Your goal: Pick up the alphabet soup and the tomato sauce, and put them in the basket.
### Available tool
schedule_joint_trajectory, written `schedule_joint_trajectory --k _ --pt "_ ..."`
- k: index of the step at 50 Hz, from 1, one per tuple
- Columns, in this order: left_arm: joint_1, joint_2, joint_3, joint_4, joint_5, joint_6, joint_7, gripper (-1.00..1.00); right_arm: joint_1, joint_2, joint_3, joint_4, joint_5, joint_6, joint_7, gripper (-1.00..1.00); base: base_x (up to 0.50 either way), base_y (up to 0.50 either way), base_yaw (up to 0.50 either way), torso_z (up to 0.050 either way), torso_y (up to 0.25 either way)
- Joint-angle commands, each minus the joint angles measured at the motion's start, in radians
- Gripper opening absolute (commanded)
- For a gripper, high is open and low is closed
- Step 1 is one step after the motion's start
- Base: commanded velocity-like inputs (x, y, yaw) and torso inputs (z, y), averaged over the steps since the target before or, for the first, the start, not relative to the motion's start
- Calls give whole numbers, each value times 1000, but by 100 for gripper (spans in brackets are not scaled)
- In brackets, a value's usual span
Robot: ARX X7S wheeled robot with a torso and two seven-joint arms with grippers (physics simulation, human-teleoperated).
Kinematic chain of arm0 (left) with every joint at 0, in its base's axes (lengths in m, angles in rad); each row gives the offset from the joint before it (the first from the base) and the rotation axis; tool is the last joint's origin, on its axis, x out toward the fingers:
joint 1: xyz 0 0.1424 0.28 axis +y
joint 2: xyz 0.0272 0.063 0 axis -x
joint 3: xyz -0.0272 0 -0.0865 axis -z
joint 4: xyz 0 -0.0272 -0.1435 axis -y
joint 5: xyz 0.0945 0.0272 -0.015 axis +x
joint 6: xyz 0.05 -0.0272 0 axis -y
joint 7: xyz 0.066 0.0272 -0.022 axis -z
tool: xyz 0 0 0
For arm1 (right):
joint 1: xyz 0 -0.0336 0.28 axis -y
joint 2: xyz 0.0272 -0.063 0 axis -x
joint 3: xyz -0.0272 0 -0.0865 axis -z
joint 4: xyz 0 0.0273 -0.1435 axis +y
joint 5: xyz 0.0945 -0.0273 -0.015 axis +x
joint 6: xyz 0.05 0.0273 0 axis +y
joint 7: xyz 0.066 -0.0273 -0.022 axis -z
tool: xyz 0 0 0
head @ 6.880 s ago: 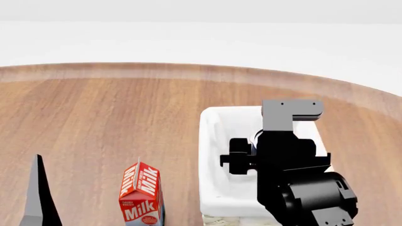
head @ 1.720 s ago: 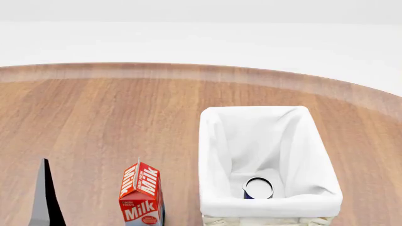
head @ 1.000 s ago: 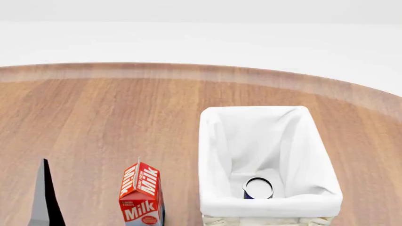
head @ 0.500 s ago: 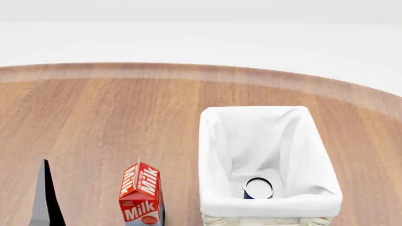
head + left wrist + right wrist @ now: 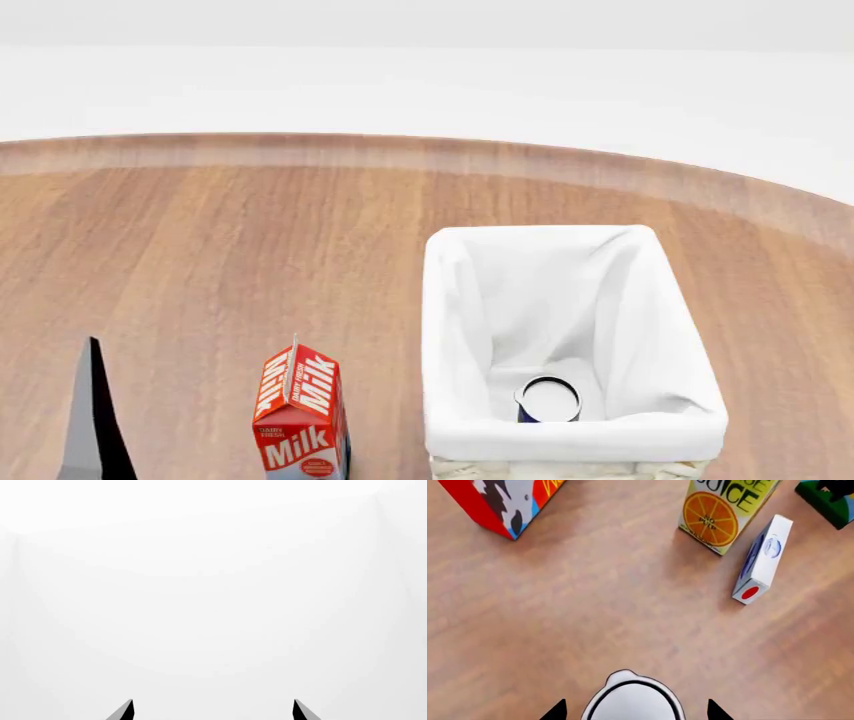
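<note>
The alphabet soup stands upright inside the white-lined basket, at its near end, with a pale top and a strip of blue side showing. In the right wrist view my right gripper is open over the wooden table. Between its spread fingertips lies the pale, dark-rimmed top of a can, with a gap on each side. That can's label is hidden, so I cannot tell whether it is the tomato sauce. My left gripper is open and empty, facing blank white. One of its fingers shows at the head view's lower left.
A red milk carton stands left of the basket. In the right wrist view, beyond the can, are an orange juice carton, a small white-and-blue box, a red-and-white carton and a green object.
The right arm, over the basket 6.9 s ago, has left the head view, and the blue can now sits in the basket. Only my left finger has visibly moved, very slightly, in the last 1.7 s.
</note>
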Motion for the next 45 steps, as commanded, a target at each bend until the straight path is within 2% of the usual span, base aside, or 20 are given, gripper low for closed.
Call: schedule_joint_trajectory --k 1,28,45 --pt "-1 -2 1 -1 0 1 -2 100 -4 -11 -5 21 -3 -3 -3 100 0 0 0 0 0" --pt "-1 -3 8 -17 1 14 -5 100 -35 -47 -26 162 -59 -94 -52 100 0 0 0 0 0" --pt "-2 -6 11 -12 2 11 -7 100 -33 -50 -26 162 -54 -85 -48 100 0 0 0 0 0"
